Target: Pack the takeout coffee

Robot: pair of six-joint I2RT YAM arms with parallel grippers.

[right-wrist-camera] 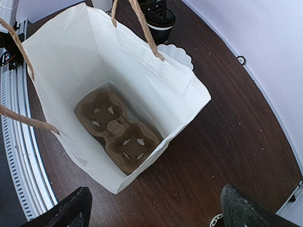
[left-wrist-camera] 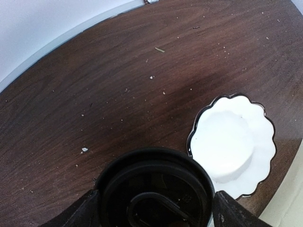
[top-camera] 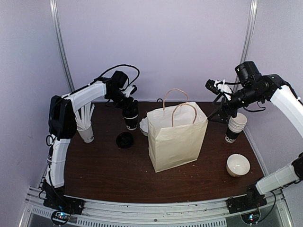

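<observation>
Left hand (left-wrist-camera: 154, 213) sets its fingers (left-wrist-camera: 86, 215) astride the takeout coffee (left-wrist-camera: 152, 187) beside the scalloped plate (left-wrist-camera: 234, 142), clamped or not I cannot tell; right hand (right-wrist-camera: 156, 210) spread, empty; risk: a slack hold lets it tip or spill short of the bag (top-camera: 176, 142).

My dark table (top-camera: 109, 175) carries a paper bag (top-camera: 175, 142) at its middle. Left of it I see a straw cup (top-camera: 86, 132), lid (top-camera: 125, 139), coffee (top-camera: 131, 120) and dish (left-wrist-camera: 232, 146); right, stacked cups (top-camera: 235, 126) and a bowl (top-camera: 238, 165).
</observation>
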